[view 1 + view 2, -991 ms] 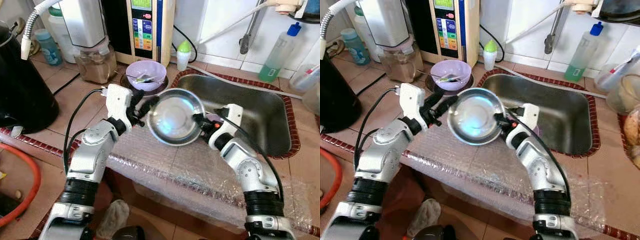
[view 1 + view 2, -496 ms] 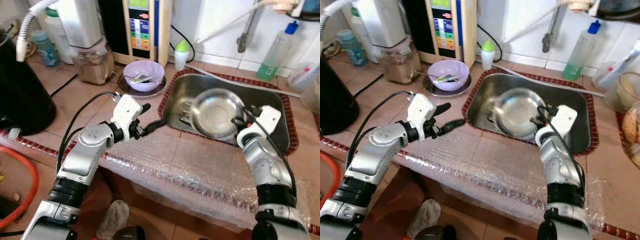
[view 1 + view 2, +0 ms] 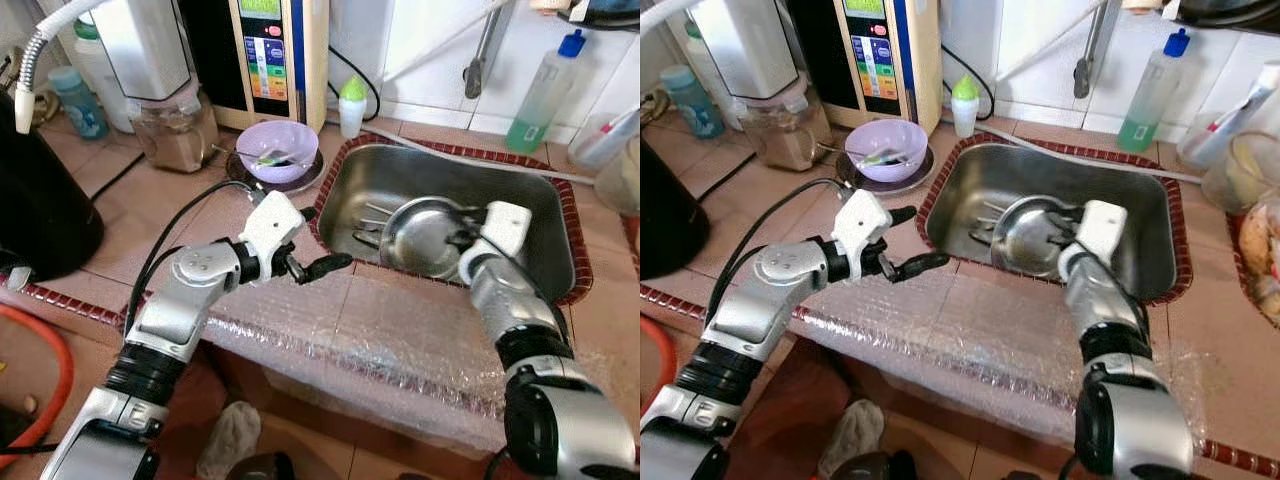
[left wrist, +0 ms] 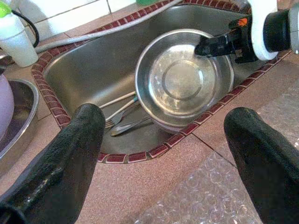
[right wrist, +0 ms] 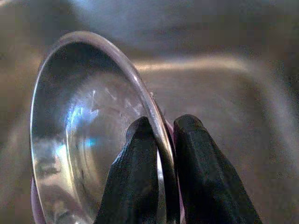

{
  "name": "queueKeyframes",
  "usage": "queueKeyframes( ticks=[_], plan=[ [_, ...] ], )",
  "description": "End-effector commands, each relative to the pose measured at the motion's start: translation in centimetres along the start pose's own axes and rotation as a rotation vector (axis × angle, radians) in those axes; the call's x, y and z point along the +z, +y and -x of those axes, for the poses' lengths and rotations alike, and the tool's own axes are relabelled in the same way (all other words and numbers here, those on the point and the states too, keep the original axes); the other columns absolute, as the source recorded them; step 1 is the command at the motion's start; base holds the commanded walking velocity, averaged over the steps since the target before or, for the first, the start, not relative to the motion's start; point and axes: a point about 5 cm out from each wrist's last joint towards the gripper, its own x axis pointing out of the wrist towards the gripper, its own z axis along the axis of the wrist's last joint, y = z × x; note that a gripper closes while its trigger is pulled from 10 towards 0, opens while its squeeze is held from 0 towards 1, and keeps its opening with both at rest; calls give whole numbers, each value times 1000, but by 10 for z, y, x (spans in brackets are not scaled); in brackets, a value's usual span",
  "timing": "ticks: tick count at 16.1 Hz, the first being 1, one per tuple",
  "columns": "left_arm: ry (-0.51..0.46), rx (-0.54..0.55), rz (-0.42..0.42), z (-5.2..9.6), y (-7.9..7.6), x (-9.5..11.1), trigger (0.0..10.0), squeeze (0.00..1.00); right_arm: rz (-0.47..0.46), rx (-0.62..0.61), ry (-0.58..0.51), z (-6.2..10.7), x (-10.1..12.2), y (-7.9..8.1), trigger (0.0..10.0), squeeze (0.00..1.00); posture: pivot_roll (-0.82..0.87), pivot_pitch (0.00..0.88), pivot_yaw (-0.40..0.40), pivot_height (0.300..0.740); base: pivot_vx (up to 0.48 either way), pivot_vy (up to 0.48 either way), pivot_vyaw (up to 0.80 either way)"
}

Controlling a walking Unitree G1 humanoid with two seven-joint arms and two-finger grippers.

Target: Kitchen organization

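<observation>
A terracotta-tiled tabletop [image 3: 150, 200] runs under a white tiled wall [image 3: 430, 50]. Bubble wrap [image 3: 400, 340] covers its near edge. A dark red tile border [image 3: 60, 295] trims it; reddish floor [image 3: 290, 440] lies below.

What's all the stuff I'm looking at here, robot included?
steel bowl: one, silver, in the sink, rim pinched by the right hand
sink: one, steel, set in the tiled counter
cutlery: a few silver pieces, on the sink floor beside the bowl
purple bowls: two, lilac, one on a plate left of the sink, one under the steel bowl
small bottle: one, white with green cap, behind the sink
soap bottle: one, green liquid, blue cap, by the wall
blender: one, white, back left
bubble wrap: one clear sheet, over the counter's front edge
left hand: open, over the counter edge
right hand: shut on the bowl's rim
</observation>
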Motion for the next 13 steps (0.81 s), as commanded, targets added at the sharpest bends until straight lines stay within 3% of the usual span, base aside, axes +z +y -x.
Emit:
queueKeyframes(
  ticks=[1,4,9,12,13],
  plan=[
    [1,-3,-26,-2,2,4,10000,1000,32,11,55,0,-12,0,10000,1000,-72,52,82,740,0,0,0],
    [9,4,-34,-2,3,2,10000,1000,55,45,22,-2,-6,3,10000,1000,-72,48,75,740,0,0,0],
    [22,41,-27,0,7,-2,10000,1000,2,141,-100,4,2,13,10000,1000,-78,41,74,740,0,0,0],
    [-29,185,-23,2,21,2,10000,1000,-29,198,-214,15,6,15,10000,1000,-78,41,74,740,0,0,0],
    [-100,375,0,7,42,11,10000,1000,-40,233,-277,29,4,16,10000,1000,-86,46,72,740,0,0,0]
  ],
)
